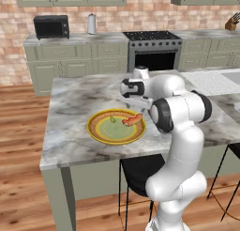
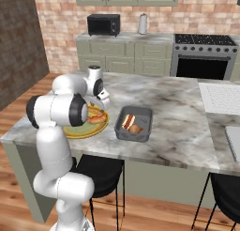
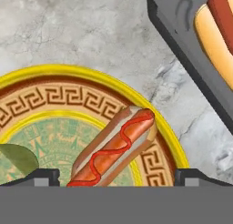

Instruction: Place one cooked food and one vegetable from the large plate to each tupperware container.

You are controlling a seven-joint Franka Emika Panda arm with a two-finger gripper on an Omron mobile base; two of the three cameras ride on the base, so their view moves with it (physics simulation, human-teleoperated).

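Pincer (image 3: 116, 175) spread wide, pointing down over plate's (image 3: 45, 75) hot dog (image 3: 116, 148).

Base views flank the arm, sharing the large plate (image 1: 101, 131); hand view looks down close.

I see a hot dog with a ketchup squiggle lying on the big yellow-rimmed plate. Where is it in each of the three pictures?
Left base view: hot dog on the plate's right side, just left of the arm.
Right base view: hot dog left of centre, partly behind the arm's elbow.
Hand view: hot dog at bottom centre, lying diagonally.
Shared landmark: the large plate with its yellow rim.
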